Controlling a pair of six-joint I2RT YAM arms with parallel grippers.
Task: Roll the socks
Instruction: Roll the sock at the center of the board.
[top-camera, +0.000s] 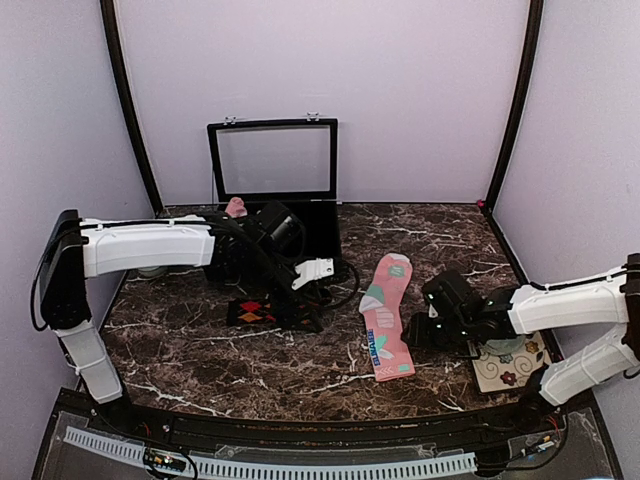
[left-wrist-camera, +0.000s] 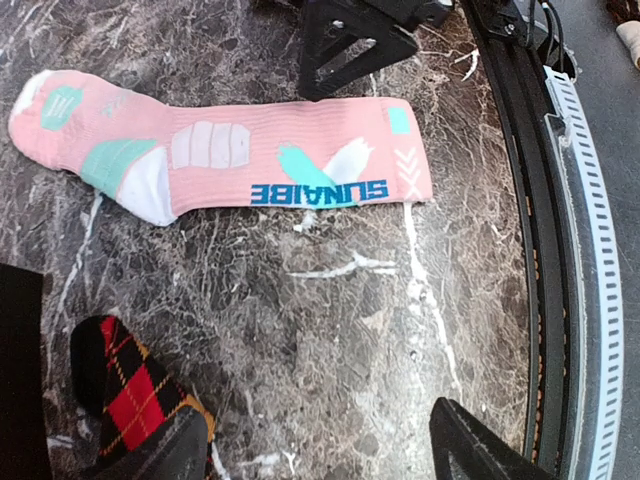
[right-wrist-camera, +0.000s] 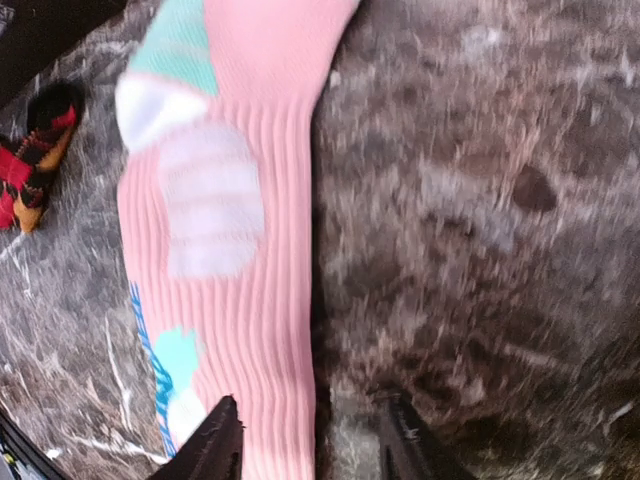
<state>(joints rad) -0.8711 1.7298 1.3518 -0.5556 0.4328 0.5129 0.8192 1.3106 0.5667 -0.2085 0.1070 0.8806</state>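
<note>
1. You see pale lilac walls on three sides, evenly lit.
2. Black poles rise at the table's far corners.
3. The table is dark marble, veined white.
4. A black case, lid upright, sits at its far edge.

a dark marble table veined in white fills the lower half of the top view. at upper centre stands an open black case — its lid upright, a clear panel framed in black. inside it at the left a small pink item shows. at lower right lies a pale floral cloth, partly covered. a white perforated strip runs along the bottom edge — lilac walls rise behind.
</note>
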